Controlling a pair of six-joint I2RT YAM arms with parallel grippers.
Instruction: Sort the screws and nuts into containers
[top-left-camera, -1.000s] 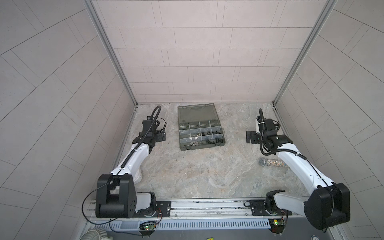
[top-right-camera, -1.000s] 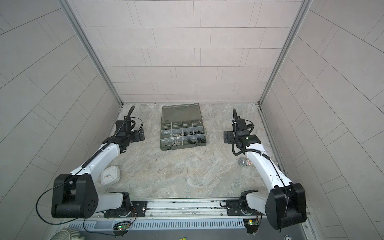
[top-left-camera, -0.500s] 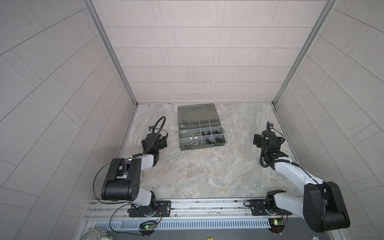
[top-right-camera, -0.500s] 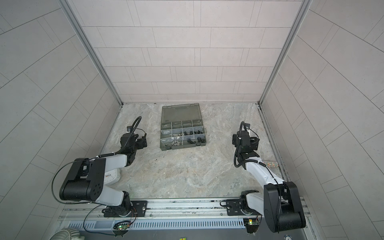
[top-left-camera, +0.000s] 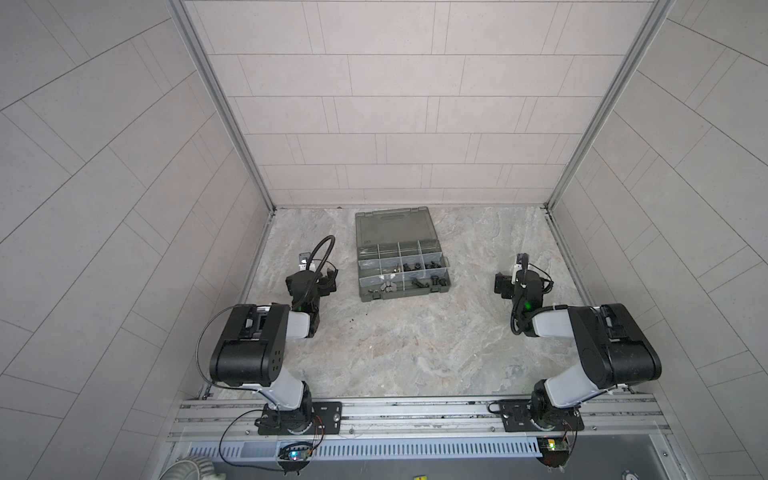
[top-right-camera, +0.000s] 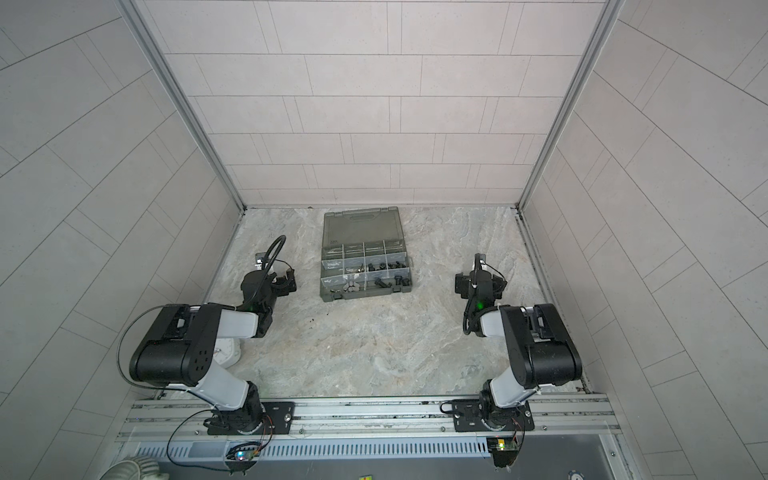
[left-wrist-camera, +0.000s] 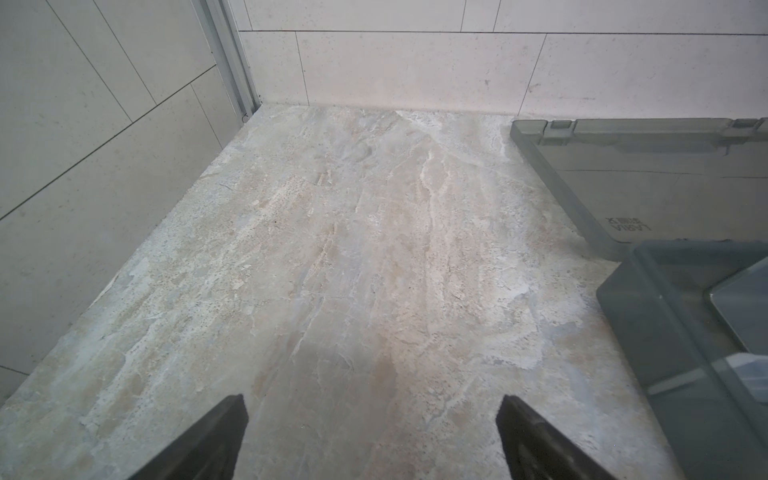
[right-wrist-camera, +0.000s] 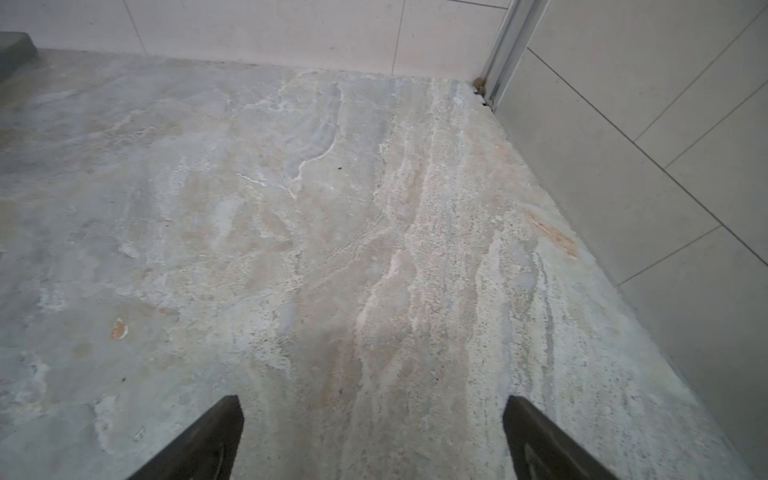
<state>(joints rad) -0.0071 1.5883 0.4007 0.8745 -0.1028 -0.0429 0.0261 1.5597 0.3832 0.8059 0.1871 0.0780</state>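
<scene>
The containers are the compartments of a smoky-grey organizer case (top-left-camera: 370, 294) (top-right-camera: 332, 296) at the back middle of the table, its lid (top-left-camera: 394, 226) lying open behind it. Small black screws (top-left-camera: 434, 281) and nuts (top-left-camera: 388, 286) lie in the near compartments; they are too small to tell apart surely. My left gripper (top-left-camera: 312, 283) (left-wrist-camera: 372, 415) is open and empty, left of the case, whose corner (left-wrist-camera: 648, 299) shows in the left wrist view. My right gripper (top-left-camera: 521, 286) (right-wrist-camera: 372, 415) is open and empty over bare table, right of the case.
Tiled walls close in the table on three sides. A metal rail (top-left-camera: 415, 409) carries both arm bases at the front. A white round object (top-right-camera: 227, 353) lies under the folded left arm. A few dark specks (top-left-camera: 352, 320) dot the table before the case.
Both arms have drawn back toward the front rail and folded up. Both grippers stayed open. The microphone seen on the right earlier no longer shows.
</scene>
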